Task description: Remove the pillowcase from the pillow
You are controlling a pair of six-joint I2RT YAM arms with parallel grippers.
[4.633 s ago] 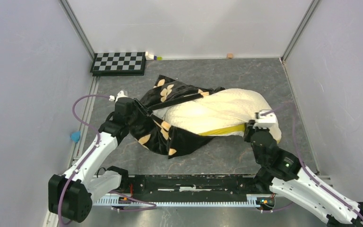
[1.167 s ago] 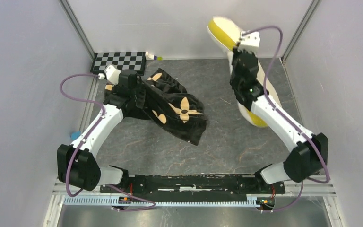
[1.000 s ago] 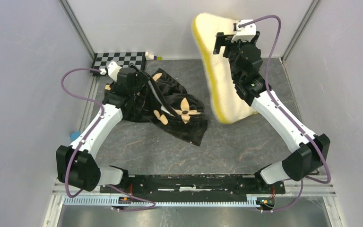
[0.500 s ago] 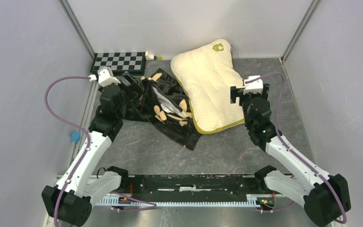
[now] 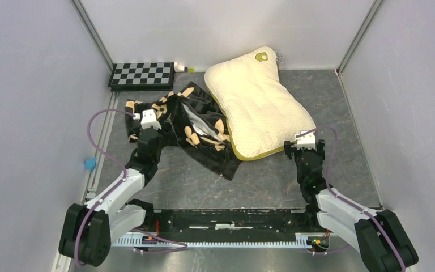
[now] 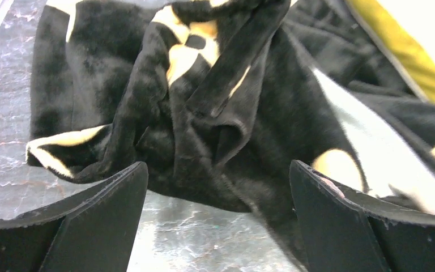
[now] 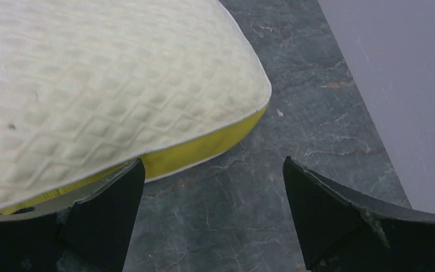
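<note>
The pillow (image 5: 255,105), cream quilted with yellow edge trim, lies bare on the floor at the back middle. Its near-left edge rests against the pillowcase (image 5: 195,127), which lies crumpled beside it, black plush with tan flowers. My left gripper (image 5: 149,130) is open just short of the pillowcase's near-left folds. The left wrist view shows bare floor between my left gripper's (image 6: 218,170) fingers and the pillowcase (image 6: 204,113) ahead. My right gripper (image 5: 305,147) is open at the pillow's near-right corner. In the right wrist view that gripper (image 7: 212,164) holds nothing, with the pillow (image 7: 107,85) to its left.
A black-and-white checkerboard (image 5: 143,74) lies at the back left, with small objects (image 5: 184,68) next to it by the back wall. A blue item (image 5: 90,164) sits at the left wall. Grey walls enclose three sides.
Both arms have drawn back toward the near edge, open and empty. One second ago the right gripper held the pillow up; now it lies flat at the back beside the pillowcase.
</note>
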